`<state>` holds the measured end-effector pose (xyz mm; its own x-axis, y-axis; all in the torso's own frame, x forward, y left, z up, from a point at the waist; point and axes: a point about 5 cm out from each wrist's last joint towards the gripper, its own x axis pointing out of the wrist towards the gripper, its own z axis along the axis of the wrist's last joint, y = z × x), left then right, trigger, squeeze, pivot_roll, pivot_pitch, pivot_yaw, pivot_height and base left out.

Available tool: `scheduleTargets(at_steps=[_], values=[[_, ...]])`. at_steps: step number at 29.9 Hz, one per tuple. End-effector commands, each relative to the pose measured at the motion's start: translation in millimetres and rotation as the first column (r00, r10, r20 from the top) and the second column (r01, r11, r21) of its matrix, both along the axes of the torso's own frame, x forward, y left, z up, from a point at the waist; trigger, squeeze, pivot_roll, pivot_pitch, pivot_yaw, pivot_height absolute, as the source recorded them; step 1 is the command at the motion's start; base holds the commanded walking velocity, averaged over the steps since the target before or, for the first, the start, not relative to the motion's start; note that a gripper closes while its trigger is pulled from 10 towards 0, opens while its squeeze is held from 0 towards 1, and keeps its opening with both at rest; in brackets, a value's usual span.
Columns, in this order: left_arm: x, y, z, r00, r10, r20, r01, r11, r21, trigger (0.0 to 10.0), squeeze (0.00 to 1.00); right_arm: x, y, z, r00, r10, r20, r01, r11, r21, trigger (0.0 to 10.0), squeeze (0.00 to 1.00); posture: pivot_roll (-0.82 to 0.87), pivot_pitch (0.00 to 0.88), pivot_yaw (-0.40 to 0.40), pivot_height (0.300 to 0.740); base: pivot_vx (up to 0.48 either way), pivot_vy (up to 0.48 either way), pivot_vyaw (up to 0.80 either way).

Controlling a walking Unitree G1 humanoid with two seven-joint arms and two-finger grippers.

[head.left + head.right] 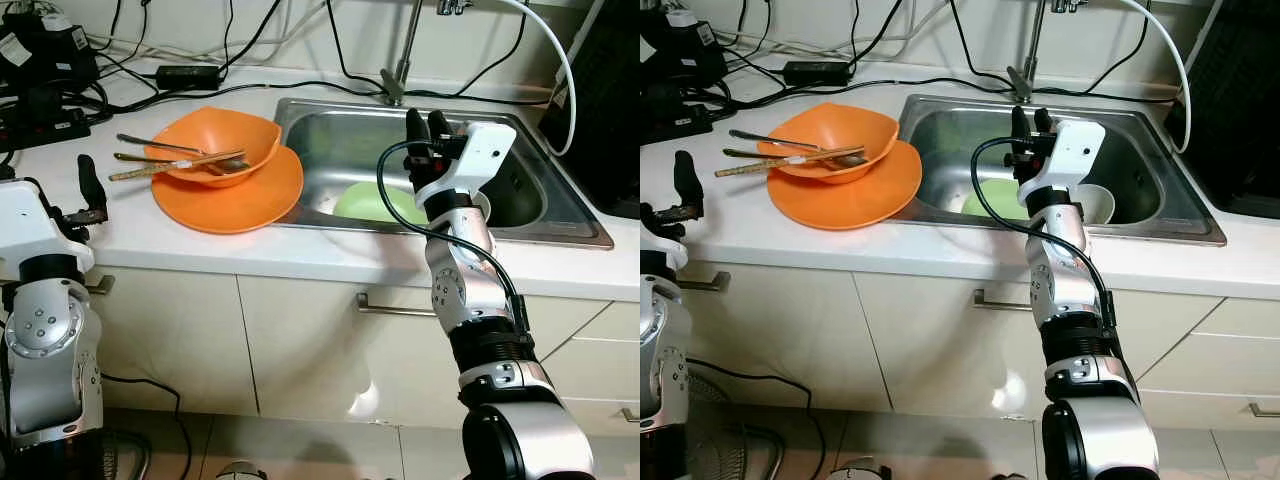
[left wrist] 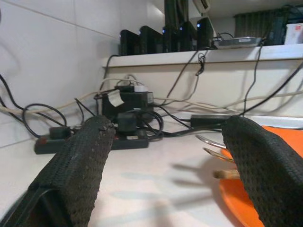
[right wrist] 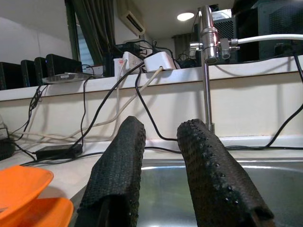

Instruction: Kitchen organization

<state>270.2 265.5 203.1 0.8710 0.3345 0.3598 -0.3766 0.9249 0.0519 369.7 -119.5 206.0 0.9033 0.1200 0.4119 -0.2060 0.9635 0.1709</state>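
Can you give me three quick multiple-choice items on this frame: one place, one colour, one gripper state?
1. Where does the orange bowl sit?
A. in the sink
B. on the orange plate on the counter
C. on the floor

2. What colour is the plate lying in the sink?
A. light green
B. red
C. black

3. How do the fingers of the left gripper stand?
A. shut on a spoon
B. shut on the bowl
C. open, holding nothing

Answers:
1. B, the bowl rests on the orange plate left of the sink, with utensils laid across it.
2. A, a light green plate shows on the sink floor beside the right gripper and a white cup.
3. C, the left wrist view shows a wide gap between the two fingers, with counter, cables and utensil ends beyond.
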Motion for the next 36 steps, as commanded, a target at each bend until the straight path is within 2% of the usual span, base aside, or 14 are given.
scheduleTargets(at_steps=[1, 25, 36], values=[[0.6, -5.4, -1.6, 1.0, -0.019, -0.011, 0.019, 1.0, 0.004, 10.0, 0.0, 1.5, -0.7, 4.3, 1.0, -0.002, 0.016, 0.002, 1.0, 0.003, 10.0, 0.0, 0.23, 0.026, -0.006, 0.74, 0.0, 0.0, 0.0], [4.0, -8.9, -0.3, 1.0, -0.024, -0.009, 0.024, 1.0, -0.008, 10.0, 0.0, 1.7, -1.1, 4.0, 1.0, 0.004, 0.013, -0.004, 1.0, 0.001, 10.0, 0.0, 0.23, 0.029, -0.006, 0.74, 0.0, 0.0, 0.0], [4.1, -9.8, 0.2, 1.0, -0.021, -0.015, 0.021, 1.0, 0.001, 10.0, 0.0, 0.5, 0.8, 2.3, 1.0, 0.01, 0.01, -0.01, 1.0, 0.003, 10.0, 0.0, 0.23, 0.033, -0.005, 0.74, 0.432, 0.0, 0.0]])
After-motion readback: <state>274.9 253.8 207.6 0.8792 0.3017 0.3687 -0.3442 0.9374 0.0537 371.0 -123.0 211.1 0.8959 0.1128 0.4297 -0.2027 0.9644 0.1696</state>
